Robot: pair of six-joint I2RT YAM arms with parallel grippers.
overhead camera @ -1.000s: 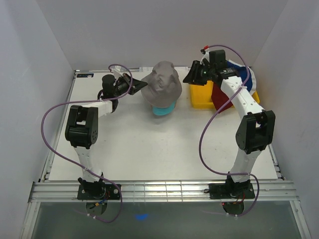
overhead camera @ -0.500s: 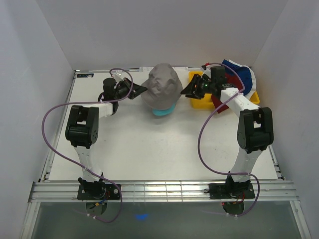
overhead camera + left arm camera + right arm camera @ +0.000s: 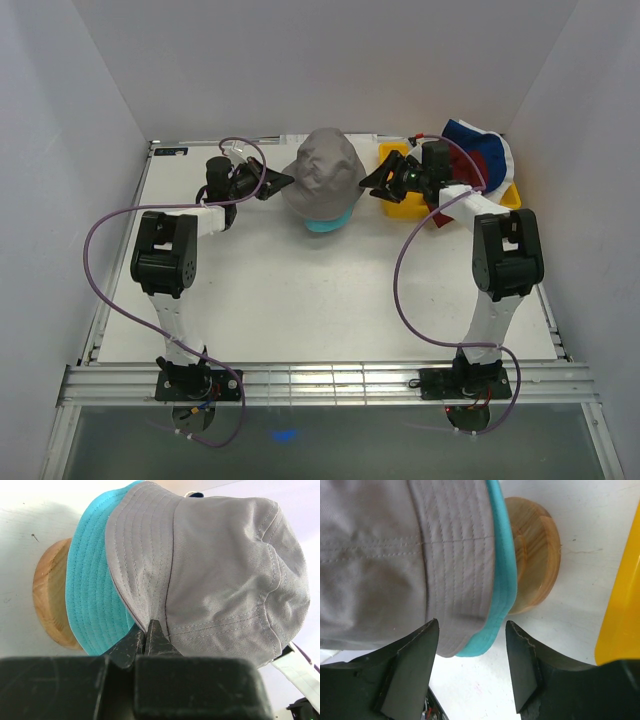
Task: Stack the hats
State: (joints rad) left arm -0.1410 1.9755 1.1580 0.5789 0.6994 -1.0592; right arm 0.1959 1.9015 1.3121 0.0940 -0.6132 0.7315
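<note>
The grey hat [image 3: 322, 175] sat crown-up over the teal hat [image 3: 90, 590], both carried on the wooden stand [image 3: 535, 555], so the stack was two deep and the grey one seemed to be in its settling step, its brim covering all but a rim of teal. The left claw [image 3: 148, 630] had its fingers pressed together with the grey brim's edge running right into the tips. I judged this a pinch on that brim, probably to tug the fabric down square on its side; the stand's base showed beyond the tips and off to one side. The right claw [image 3: 471, 630] stood with its jaws wide apart, the edges of both brims reaching into the gap without being gripped, the stand further ahead and the yellow tray [image 3: 620, 605] out beside one finger. That placing suggested it was set to catch or smooth the opposite brim. From above, both arms reached far forward and bent inward, forearms low over the table [image 3: 300, 290], the claws pointing at each other across the hats. Behind the right claw the other hats [image 3: 480, 150], navy, white and dark red, lay heaped in the tray, not yet stacked
</note>
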